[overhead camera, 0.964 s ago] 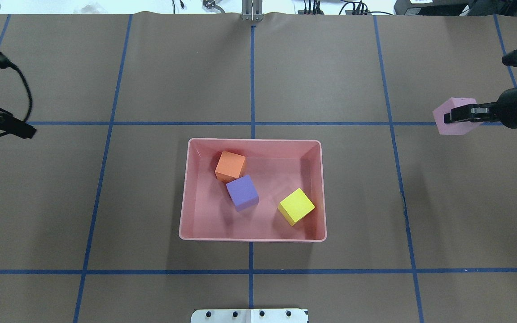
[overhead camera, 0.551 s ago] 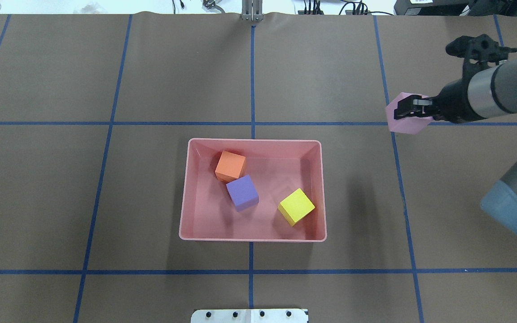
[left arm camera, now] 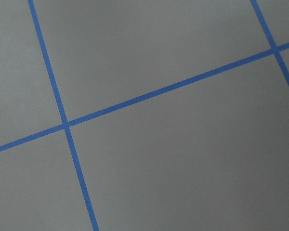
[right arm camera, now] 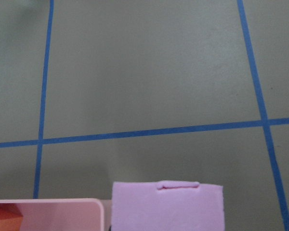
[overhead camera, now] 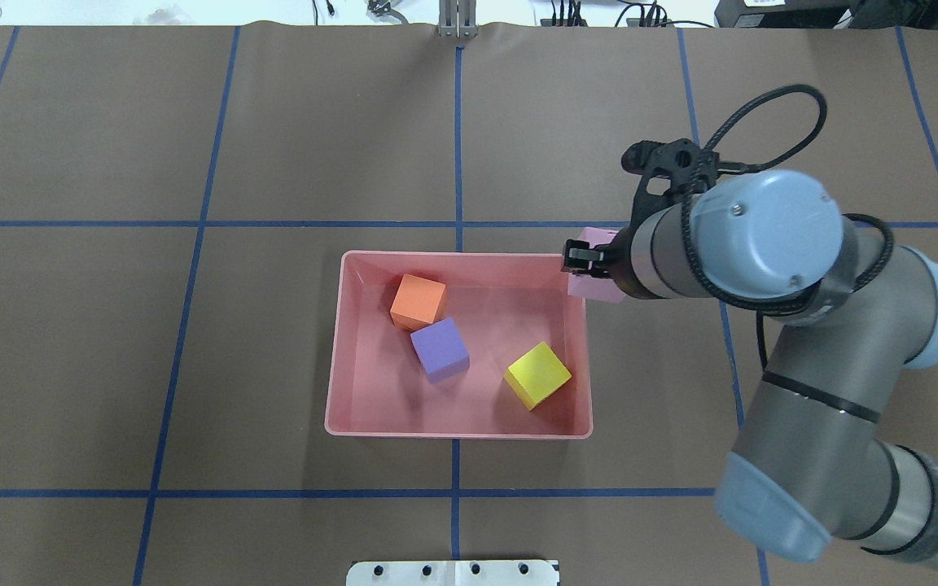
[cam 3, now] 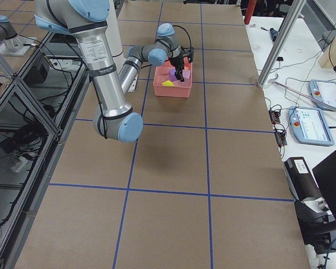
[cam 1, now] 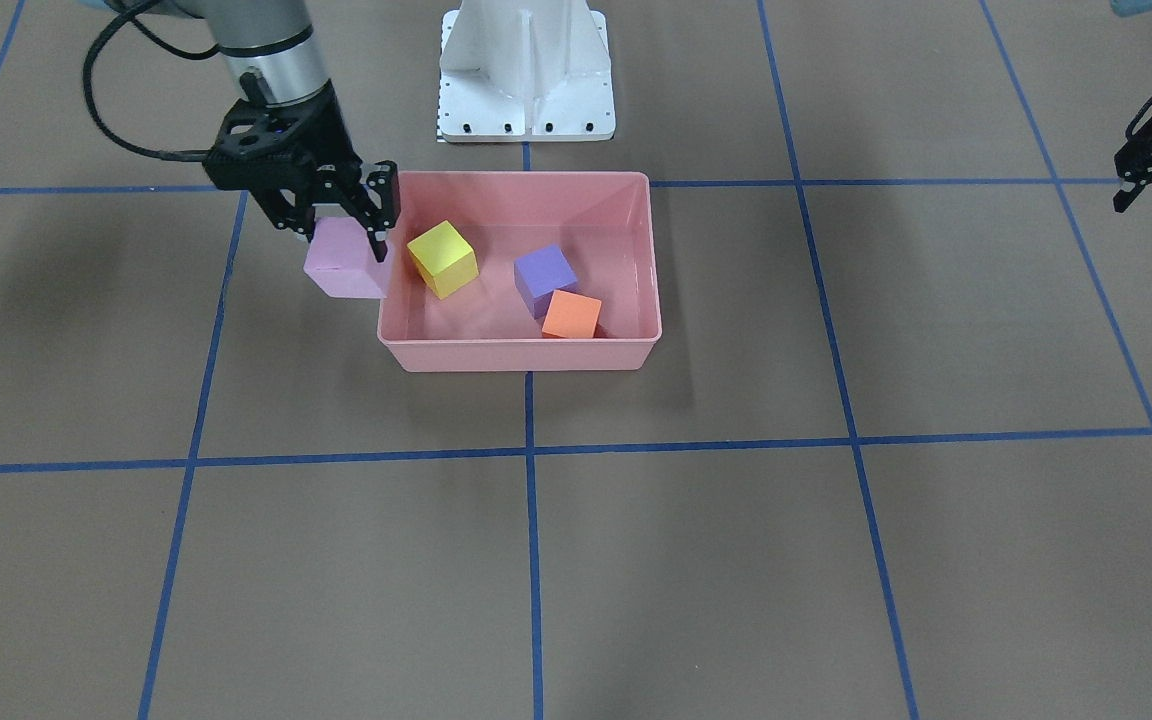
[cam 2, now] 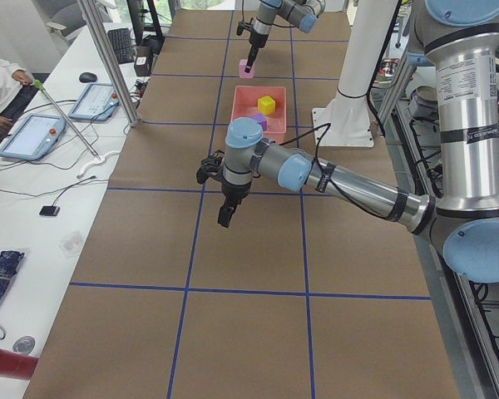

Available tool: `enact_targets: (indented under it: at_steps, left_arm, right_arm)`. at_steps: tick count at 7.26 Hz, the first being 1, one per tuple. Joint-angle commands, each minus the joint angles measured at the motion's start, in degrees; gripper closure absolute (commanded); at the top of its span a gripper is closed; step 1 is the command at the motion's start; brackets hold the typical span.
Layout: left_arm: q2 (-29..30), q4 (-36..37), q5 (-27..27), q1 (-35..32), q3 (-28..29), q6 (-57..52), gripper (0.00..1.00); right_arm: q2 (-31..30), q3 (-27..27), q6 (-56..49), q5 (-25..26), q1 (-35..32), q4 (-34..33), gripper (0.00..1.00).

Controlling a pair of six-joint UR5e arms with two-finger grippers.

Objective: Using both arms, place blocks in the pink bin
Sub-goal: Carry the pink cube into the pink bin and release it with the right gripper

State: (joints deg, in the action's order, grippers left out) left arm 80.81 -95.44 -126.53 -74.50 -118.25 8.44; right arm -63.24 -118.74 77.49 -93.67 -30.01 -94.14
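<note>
Three of the four cubes down inside the pink bin (overhead camera: pixel 335 350): orange cube (overhead camera: pixel 418 301) touching purple cube (overhead camera: pixel 440 348), yellow cube (overhead camera: pixel 537 374) apart from both, close to the wall on the robot's right. Fourth one, the light pink cube (cam 1: pixel 341 268), pinched in the right gripper (cam 1: pixel 341 238), fingers closed on two opposite faces. Held outside the bin, just beside its far right corner as reckoned from the robot.

From overhead, little of that cube (overhead camera: pixel 604 237) on show: only a strip on either side of one finger, the rest under the right arm (overhead camera: pixel 762 236). From across the table, the whole near face, both fingers astride it, its edge overlapping the bin's rim. From the right wrist camera, the cube's face (right arm camera: pixel 166 207) along the bottom edge, the bin's rounded corner (right arm camera: pixel 98 204) just beside it, a sliver of orange inside.

Left gripper (cam 1: pixel 1146 165) outside the overhead view. Cut off at the front-facing view's right edge. In the left side view (cam 2: pixel 224 212), pointing down above the table (cam 2: pixel 249 249), well apart from the bin. Open. From its own wrist camera, only brown table and crossing blue tape lines (left arm camera: pixel 65 126).
</note>
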Motion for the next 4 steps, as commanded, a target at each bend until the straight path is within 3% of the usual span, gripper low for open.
enact_targets:
  at_steps: [1,4]
  left_arm:
    - [0.0,-0.1,0.0,0.0,0.5,0.0,0.00]
    - [0.1,-0.2,0.1,0.1,2.2,0.0,0.00]
  right_arm:
    - [8.9,7.8,2.7,4.3,3.2,-2.2,0.03]
    - [6.6,8.2,-2.7,3.3,0.2,-2.4,0.01]
